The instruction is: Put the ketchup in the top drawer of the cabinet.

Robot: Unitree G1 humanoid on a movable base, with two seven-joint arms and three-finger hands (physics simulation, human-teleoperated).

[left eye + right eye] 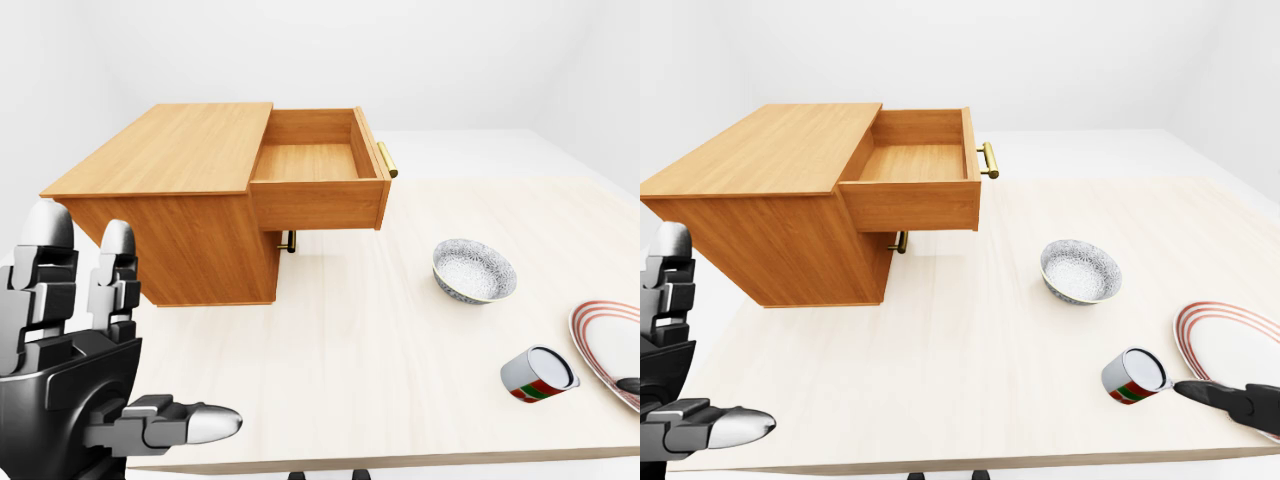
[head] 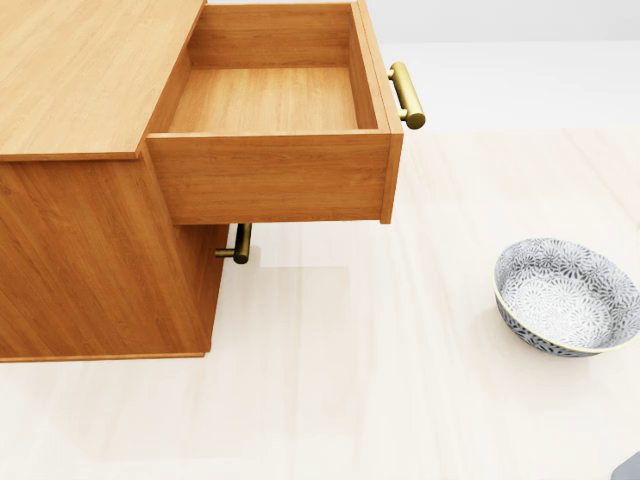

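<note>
A pale wooden worktop (image 1: 380, 360) stands in a plain white room. At ten o'clock in the left-eye view sits the cabinet (image 1: 170, 200), its top drawer (image 1: 315, 165) pulled fully open. At three o'clock rests a patterned bowl (image 1: 474, 270). At four o'clock the ketchup (image 1: 538, 374) lies tipped on its side, just beside a red-rimmed plate (image 1: 605, 345). The left robot hand (image 1: 95, 370) is raised at seven o'clock, fingers spread apart, holding nothing. Only a fingertip of the right robot hand (image 1: 1230, 400) shows, near the ketchup; I cannot tell its state.

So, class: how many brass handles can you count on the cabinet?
2: the top drawer handle on the open drawer's right end, and a lower handle beneath that drawer, partly hidden.
</note>
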